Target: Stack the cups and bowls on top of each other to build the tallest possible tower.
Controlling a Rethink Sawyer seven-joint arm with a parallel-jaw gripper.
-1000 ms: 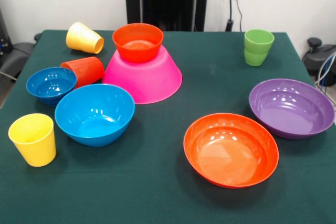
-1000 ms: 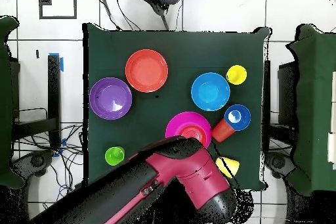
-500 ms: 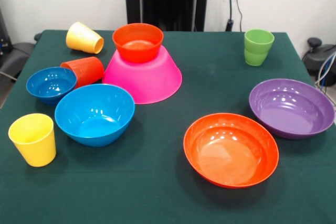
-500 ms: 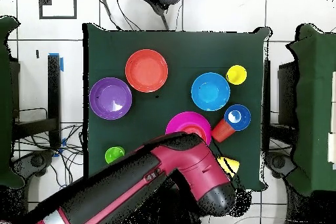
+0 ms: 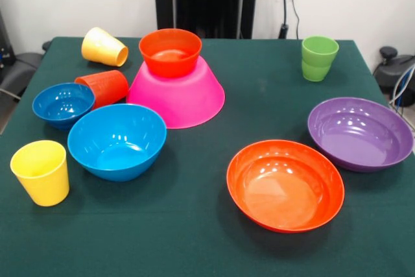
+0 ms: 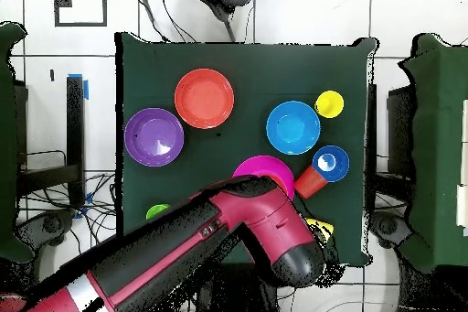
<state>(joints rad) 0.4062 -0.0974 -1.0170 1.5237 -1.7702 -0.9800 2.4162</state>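
Note:
The large pink bowl (image 5: 178,95) stands upside down at the back left, with the small orange bowl (image 5: 170,51) upright on top of it. The medium blue bowl (image 5: 117,141) and small blue bowl (image 5: 63,104) sit apart on the table in front of it. An orange-red cup (image 5: 104,87) and a yellow cup (image 5: 102,47) lie on their sides. Another yellow cup (image 5: 41,172) and the green cup (image 5: 318,58) stand upright. The wide orange bowl (image 5: 284,184) and wide purple bowl (image 5: 359,133) sit on the right. No gripper shows in either view.
In the overhead view the red arm (image 6: 210,244) reaches over the table edge nearest the robot. It covers part of the pink bowl (image 6: 270,169), most of the green cup (image 6: 155,209) and most of the lying yellow cup (image 6: 322,227).
In the overhead view the arm has swung further over the table, covering more of the pink bowl and the green cup. No cup or bowl has moved.

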